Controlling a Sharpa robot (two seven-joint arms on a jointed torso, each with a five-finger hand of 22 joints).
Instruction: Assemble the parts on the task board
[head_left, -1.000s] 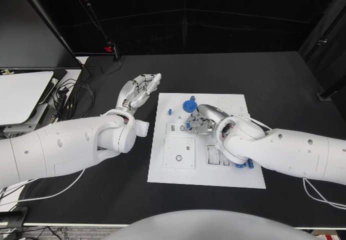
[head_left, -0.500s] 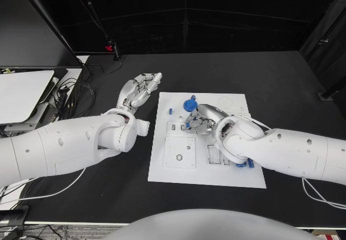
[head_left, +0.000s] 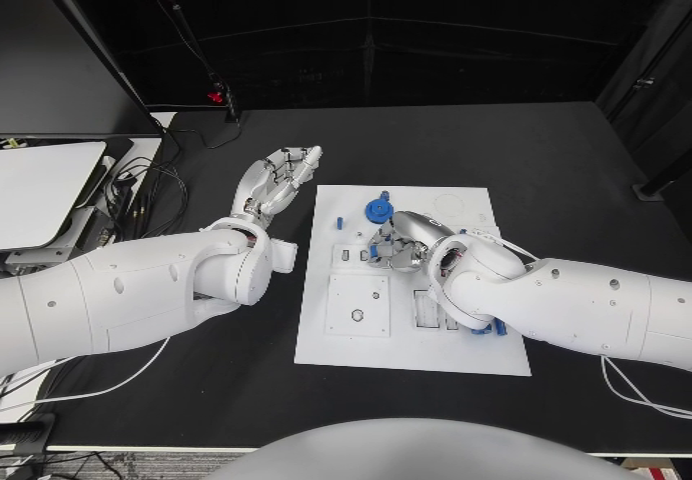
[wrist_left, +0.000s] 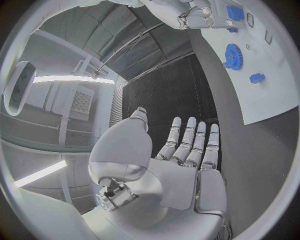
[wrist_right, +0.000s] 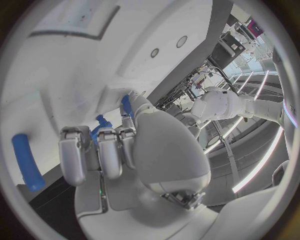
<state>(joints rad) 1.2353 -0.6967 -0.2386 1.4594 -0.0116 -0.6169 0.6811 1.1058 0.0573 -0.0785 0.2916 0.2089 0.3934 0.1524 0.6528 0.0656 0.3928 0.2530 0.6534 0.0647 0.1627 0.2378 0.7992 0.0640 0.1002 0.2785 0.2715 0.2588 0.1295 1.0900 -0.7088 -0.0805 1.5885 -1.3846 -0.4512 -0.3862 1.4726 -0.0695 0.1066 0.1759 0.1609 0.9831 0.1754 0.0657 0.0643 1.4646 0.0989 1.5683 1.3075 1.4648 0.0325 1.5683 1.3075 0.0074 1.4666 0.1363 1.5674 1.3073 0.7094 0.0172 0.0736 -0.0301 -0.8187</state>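
The white task board (head_left: 404, 345) lies in the middle of the black table. A blue gear (head_left: 378, 209) stands near its far edge, and a small blue part (head_left: 340, 222) lies to the gear's left. My right hand (head_left: 402, 238) hovers low over the board just in front of the gear, with its fingers curled round a small blue part (wrist_right: 127, 106) that they mostly hide. A blue peg (wrist_right: 25, 160) lies on the board (wrist_right: 75, 60) beside those fingers. My left hand (head_left: 280, 180) floats off the board's far left corner with flat, spread fingers (wrist_left: 187, 145) that hold nothing. The left wrist view also shows the gear (wrist_left: 232, 52).
A white block with a round hole (head_left: 358, 305) and slotted fixtures (head_left: 428, 310) sit on the near half of the board. Another blue part (head_left: 495, 328) peeks out under my right forearm. Cables (head_left: 144, 185) and a white panel (head_left: 43, 190) lie at the table's left.
My right hand has edged slightly left over the board, still curled on the part. The left hand has stayed where it was.
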